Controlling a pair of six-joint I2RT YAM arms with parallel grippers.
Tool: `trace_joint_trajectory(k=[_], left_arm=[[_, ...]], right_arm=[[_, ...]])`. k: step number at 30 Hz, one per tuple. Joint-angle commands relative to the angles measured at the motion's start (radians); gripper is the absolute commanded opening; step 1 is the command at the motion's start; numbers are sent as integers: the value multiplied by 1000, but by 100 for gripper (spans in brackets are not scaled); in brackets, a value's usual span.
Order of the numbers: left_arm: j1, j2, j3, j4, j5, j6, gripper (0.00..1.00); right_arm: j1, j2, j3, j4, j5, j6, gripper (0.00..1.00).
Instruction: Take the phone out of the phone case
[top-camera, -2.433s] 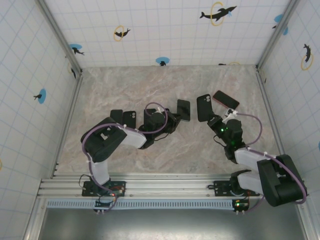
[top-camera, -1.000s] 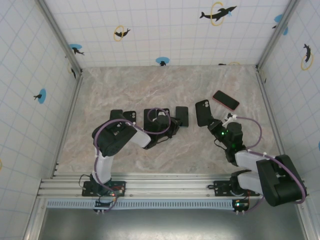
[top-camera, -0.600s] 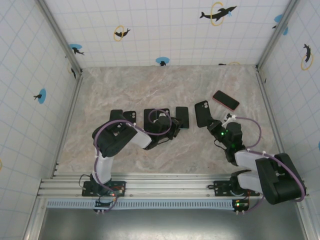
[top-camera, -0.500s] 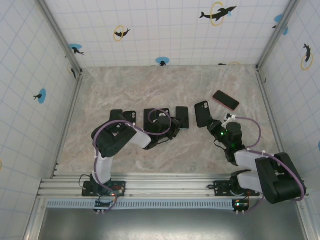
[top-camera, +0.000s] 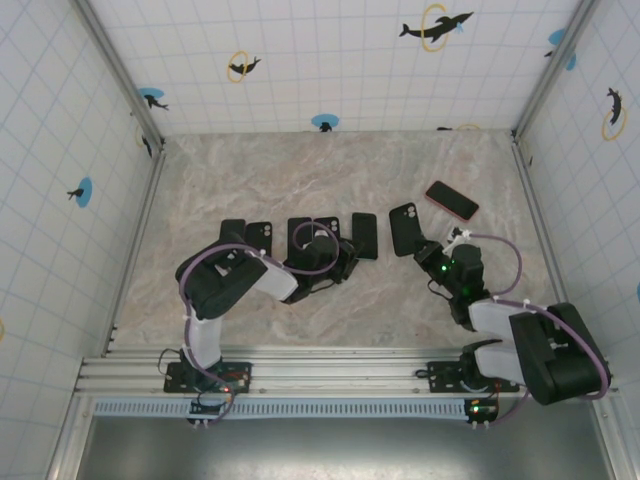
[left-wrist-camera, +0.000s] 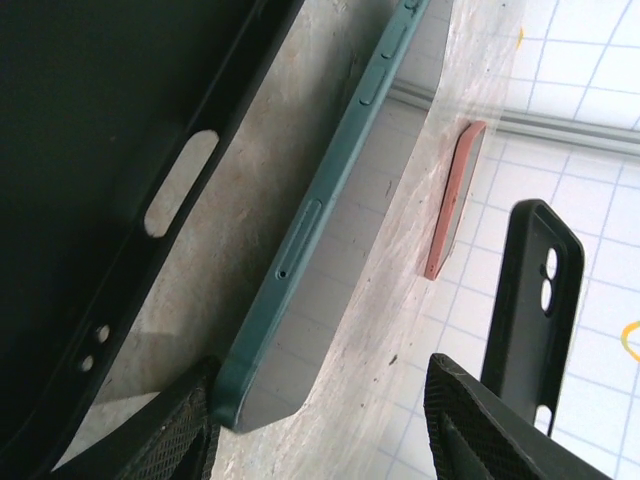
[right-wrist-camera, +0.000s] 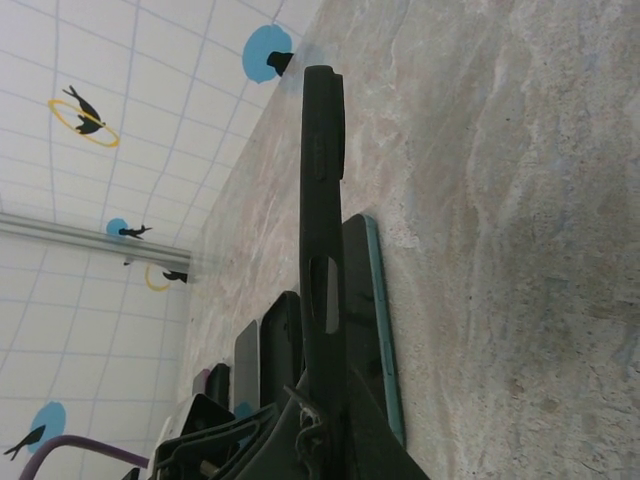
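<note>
Phone, lowered since earlier: flat, long axis near-far, just right of left gripper, jaws released. Right gripper clenched on emptied phone case.

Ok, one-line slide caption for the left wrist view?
Left hand open just behind the green phone lying on the table, empty black case beside it.

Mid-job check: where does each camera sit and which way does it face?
Top external: above and behind the bases, looking down on the table; both arms, left gripper, right gripper show.
Left wrist: low over the table, facing right past the phone to the held case; own fingertips at bottom.
Right wrist: low, facing left along the held case's edge; own gripper at bottom.
Shared: both wrist views catch phone and held case.
</note>
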Motion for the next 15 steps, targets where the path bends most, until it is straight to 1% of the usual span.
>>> trace_joint_trajectory(k=[1, 11, 15], left_arm=[[-8, -42, -40, -7, -6, -23, 56], [-7, -82, -71, -4, -11, -15, 57], [-7, -113, -47, -31, 0, 18, 59]], right_arm=[[-3, 31, 11, 47, 16, -11, 0], [22, 139, 19, 147, 61, 2, 0], [42, 189, 40, 170, 79, 13, 0]])
